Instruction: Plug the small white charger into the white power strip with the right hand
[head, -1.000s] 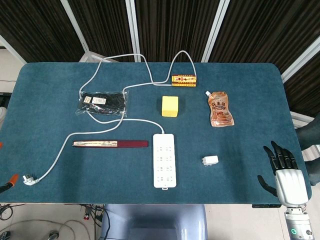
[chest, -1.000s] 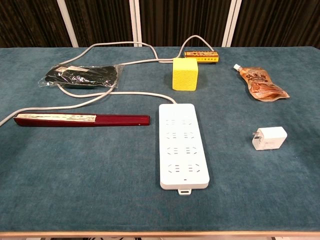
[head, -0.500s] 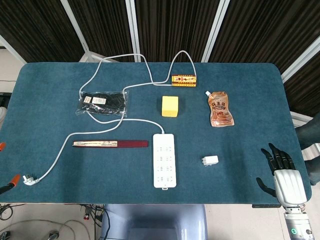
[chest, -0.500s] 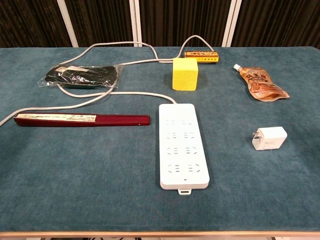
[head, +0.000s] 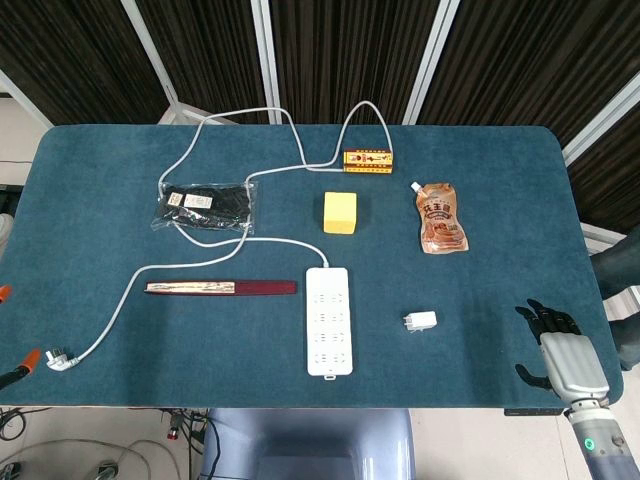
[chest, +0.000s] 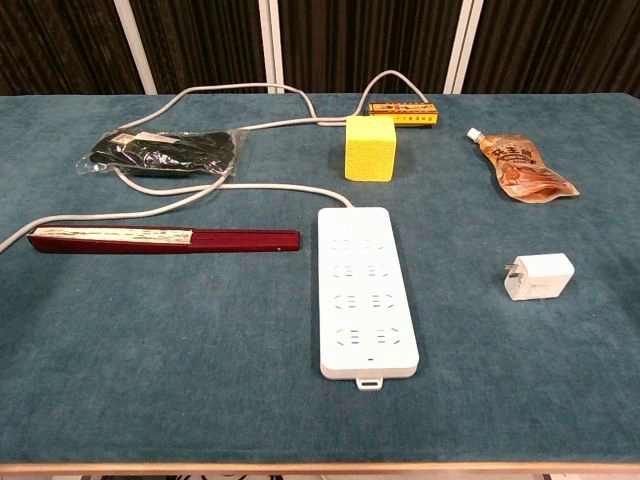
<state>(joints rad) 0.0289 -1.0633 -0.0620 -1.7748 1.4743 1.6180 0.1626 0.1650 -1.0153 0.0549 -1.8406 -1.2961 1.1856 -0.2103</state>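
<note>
Charger (chest: 537, 276) lies loose, prongs sideways, apart from the strip (chest: 366, 289); my right robot hand (head: 562, 350) holds nothing, fingers apart — a skewed grip risks missing the slots.

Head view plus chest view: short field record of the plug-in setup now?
charger: small white charger lying on table, right of strip, not held
strip: white power strip flat, sockets up, nothing plugged in
right hand: right hand at table's near right corner, holding nothing, apart from charger
left hand: only fingertips in view, at left edge
clutter: yellow cube, sauce pouch
</note>
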